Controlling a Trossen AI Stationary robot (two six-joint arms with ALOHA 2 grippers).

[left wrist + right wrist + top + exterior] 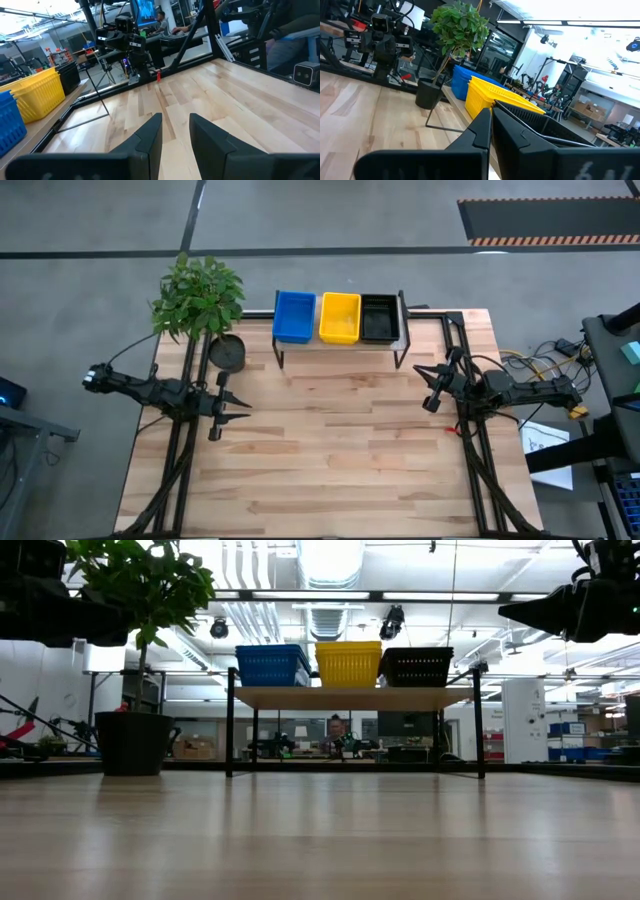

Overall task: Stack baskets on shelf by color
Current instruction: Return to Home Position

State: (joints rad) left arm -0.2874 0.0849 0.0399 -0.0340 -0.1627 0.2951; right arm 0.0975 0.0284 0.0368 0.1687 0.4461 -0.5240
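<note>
Over the table's left side, my left gripper (240, 410) hangs clear of the wood with its 2 fingers parted and nothing between them. Opposite, over the right side, my right gripper (425, 388) has its fingers pressed together, also empty.

The shelf (350, 698) lies along the far edge, its long axis running left to right. On it the baskets sit in 3 colours side by side, open side up: blue (294, 316), yellow (339, 317), black (379, 318). Each one's long axis points front to back. I cannot count the layers.

The plant pot (227, 352) stands just beside the shelf's left legs. The table (330, 460) between my arms is open wood.
</note>
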